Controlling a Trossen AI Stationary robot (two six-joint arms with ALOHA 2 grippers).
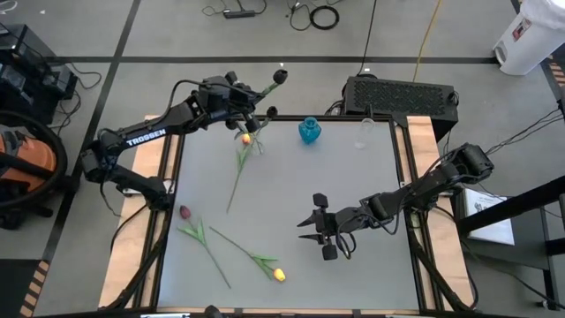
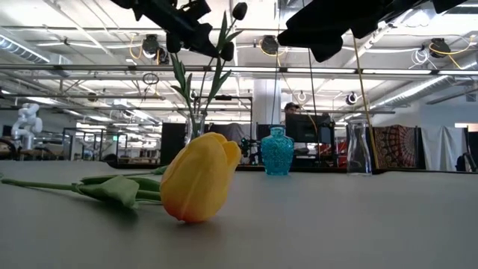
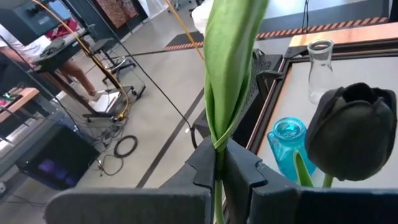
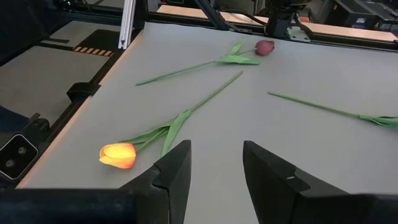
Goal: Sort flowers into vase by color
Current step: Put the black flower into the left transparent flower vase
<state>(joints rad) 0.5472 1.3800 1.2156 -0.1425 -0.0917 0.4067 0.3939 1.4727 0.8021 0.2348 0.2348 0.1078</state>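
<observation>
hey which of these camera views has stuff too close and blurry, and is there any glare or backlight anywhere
Low view: the yellow tulip looms large up close, soft-edged; bright ceiling lights leave both arms as dark silhouettes. Left wrist view: the left gripper pinches a green stem, and the leaf and black tulip crowd the lens. Right wrist view: the open right gripper sits over an evenly lit table. High view: even light, no glare.

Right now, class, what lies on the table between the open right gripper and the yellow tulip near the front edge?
Nothing: the right wrist view shows bare table between the right gripper and the yellow tulip.
</observation>
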